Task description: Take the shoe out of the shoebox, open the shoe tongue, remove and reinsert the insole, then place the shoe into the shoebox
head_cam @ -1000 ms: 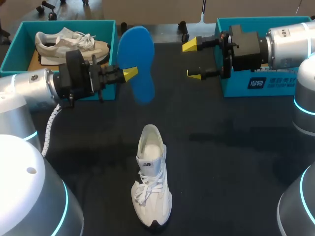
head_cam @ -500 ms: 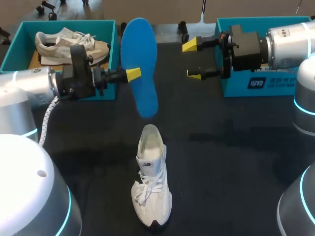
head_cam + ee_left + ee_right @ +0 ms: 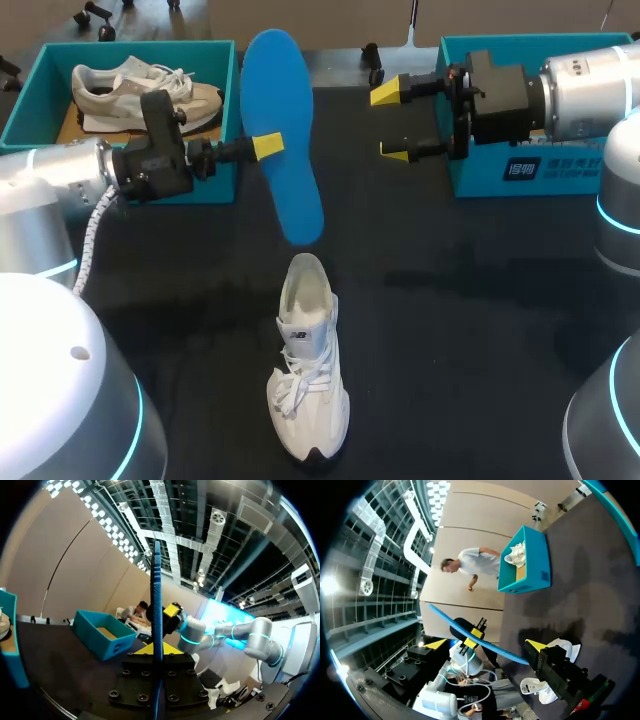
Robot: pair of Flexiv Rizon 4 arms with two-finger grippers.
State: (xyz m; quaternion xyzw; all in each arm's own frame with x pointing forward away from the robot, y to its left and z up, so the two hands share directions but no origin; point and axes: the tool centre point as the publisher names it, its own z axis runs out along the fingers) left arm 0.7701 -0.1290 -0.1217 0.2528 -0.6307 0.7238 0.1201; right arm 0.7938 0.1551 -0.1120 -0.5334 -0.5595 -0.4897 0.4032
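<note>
Insole (image 3: 292, 195), pinched in the left gripper (image 3: 264, 147), has turned somewhat and hangs high over the table, beyond the heel of the white sneaker (image 3: 308, 370); right gripper (image 3: 392, 122) waits open and empty beyond it.

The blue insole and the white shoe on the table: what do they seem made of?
Blue insole: probably foam, matte, a thin sheet that keeps its shape while gripped at its side. White shoe: apparently a textile or synthetic upper, matte, with woven-looking laces; the exact fabric cannot be told.
</note>
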